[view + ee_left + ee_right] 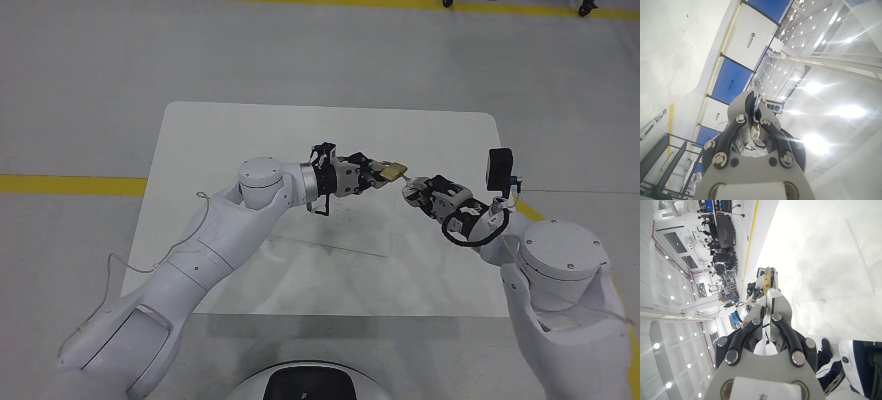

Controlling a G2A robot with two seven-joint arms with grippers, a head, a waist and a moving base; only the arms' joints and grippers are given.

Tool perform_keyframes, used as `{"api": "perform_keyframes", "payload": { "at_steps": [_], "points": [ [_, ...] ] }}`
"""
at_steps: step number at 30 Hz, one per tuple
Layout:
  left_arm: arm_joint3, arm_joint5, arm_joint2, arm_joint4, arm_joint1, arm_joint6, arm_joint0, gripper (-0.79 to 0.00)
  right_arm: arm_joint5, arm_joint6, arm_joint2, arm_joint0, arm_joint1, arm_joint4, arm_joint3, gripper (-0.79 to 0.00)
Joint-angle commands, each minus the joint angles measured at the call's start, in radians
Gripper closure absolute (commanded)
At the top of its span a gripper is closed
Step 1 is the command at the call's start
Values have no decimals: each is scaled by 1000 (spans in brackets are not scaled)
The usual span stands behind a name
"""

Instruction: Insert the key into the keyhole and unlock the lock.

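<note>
As lock [766,279] is held, key [768,305] seemingly touches.

Over mid surface [250,130]: lock [394,171] sits in left gripper [385,172]. Key [768,308] sits in right gripper [412,188], just right of lock, facing lock's end. Both off surface.

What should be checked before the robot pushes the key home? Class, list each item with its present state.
1. The left gripper is shut on the lock: ok.
2. The right gripper pinches the key: ok, a thin metal edge shows between its fingers.
3. The keyhole faces the right gripper: ok.
4. The key lines up with the keyhole: cannot tell, the fingers hide its tip.
5. The shackle is shut: cannot tell.
</note>
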Motion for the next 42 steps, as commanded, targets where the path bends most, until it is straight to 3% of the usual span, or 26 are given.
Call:
{"api": "perform_keyframes", "payload": {
  "at_steps": [1,42],
  "points": [
    [-3,1,-4,4,0,-3,2,0,0,-7,-2,1,4,9,2,0],
    [-25,19,-33,87,-20,-16,42,0,0,-140,-101,51,111,144,15,0]
  ]
}}
